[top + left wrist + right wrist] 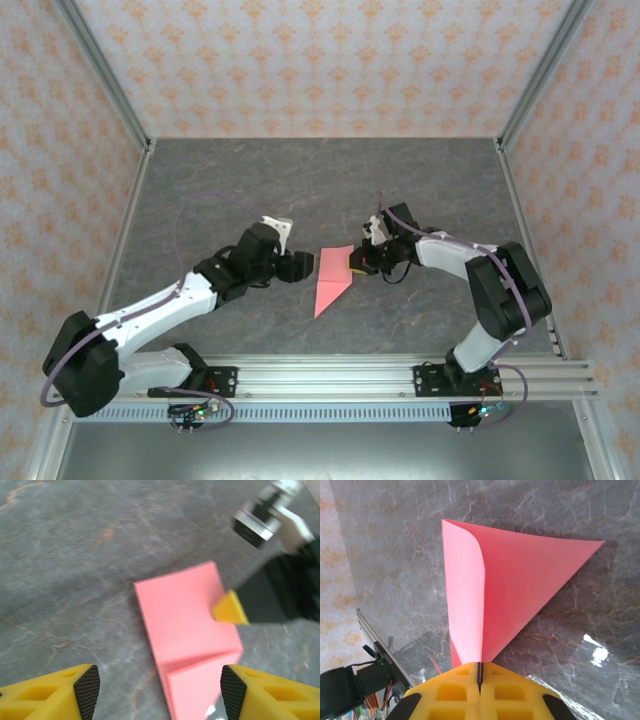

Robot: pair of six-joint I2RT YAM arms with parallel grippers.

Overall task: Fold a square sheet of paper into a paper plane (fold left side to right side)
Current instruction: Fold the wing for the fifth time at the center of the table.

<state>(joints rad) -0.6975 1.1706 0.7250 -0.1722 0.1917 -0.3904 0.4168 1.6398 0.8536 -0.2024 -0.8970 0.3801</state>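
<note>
1. The right gripper (480,672) is clenched, its two yellow fingers pressed flat together with no gap. It pinches the near corner of the sheet of paper (520,580) in the seam between them.
2. Ahead of this gripper the pink sheet fans out into a triangular shape. One layer lies on the counter (560,510) and runs to a point far off to the right. A second layer on the left curls upward, lifted off the layer below.
3. In the top view the right gripper (352,262) meets the sheet's (333,278) right edge. The sheet tapers to a point (317,314) on the side toward the arm bases.
4. The left gripper (157,687) is released and spread wide, and it holds nothing. Its black-padded fingers (87,685) stand to either side of the sheet's near end.
5. The sheet (185,615) lies flat just ahead of the left gripper. A folded flap edge crosses it close to the right-hand pad, but I cannot tell whether pad and paper touch.
6. Beyond the left gripper, the other arm's yellow fingertip (230,609) rests on the far right edge of the sheet.
7. In the top view the left gripper (303,266) sits just beside the sheet's left edge, facing the right gripper across it.
8. Bare grey counter (400,180) stretches beyond both grippers to the patterned back wall (320,60). More bare counter lies behind them, up to the metal rail (330,375).
</note>
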